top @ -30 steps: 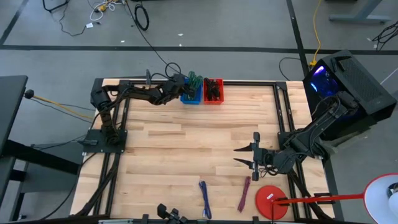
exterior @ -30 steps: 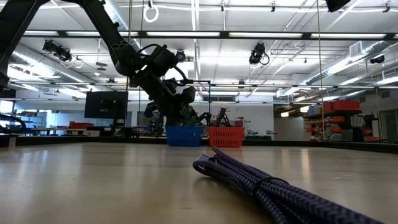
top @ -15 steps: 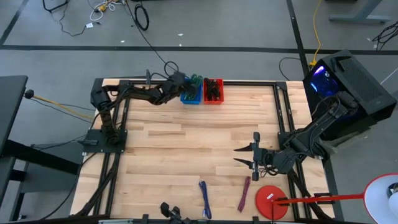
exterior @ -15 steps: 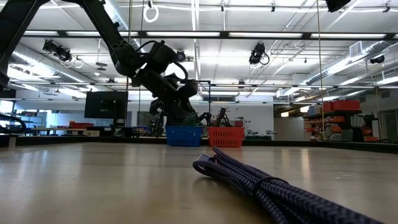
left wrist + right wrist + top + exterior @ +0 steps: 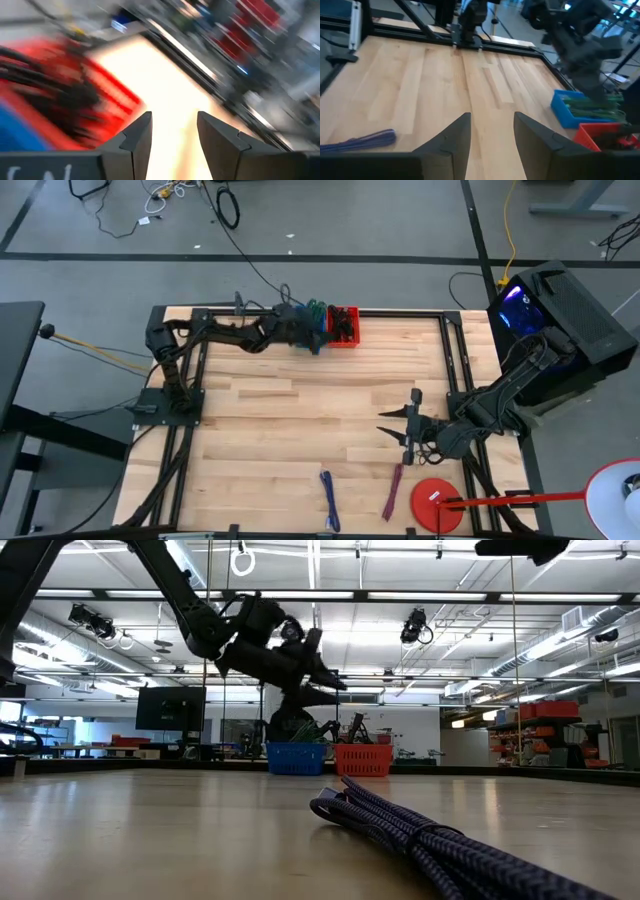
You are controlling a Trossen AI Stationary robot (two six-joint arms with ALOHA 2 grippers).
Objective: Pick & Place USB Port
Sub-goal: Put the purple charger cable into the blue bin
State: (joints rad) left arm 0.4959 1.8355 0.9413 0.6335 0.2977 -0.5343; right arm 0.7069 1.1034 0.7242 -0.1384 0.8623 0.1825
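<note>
At the far edge stand a blue bin [image 5: 303,340] holding green cables and a red bin [image 5: 345,327] holding dark ones. My left gripper [image 5: 325,662] hangs open and empty above the blue bin, its fingers pointing toward the red bin [image 5: 75,95]. A blue-purple braided cable [image 5: 329,500] and a maroon cable [image 5: 393,491] lie flat near the front edge. My right gripper [image 5: 395,432] stands open and empty at the table's right, above the wood and farther back than the cables. I cannot make out a USB port on any cable.
A red disc [image 5: 437,503] sits at the front right corner. Black frame rails [image 5: 455,360] run along the table's sides. Between the bins and the cables lies bare wood [image 5: 300,410]. The blue-purple cable [image 5: 420,830] lies close before the low camera.
My left gripper has risen from inside the blue bin to well above it and has swung toward the red bin, its fingers tipping up from pointing down to nearly level. Nothing hangs from it.
</note>
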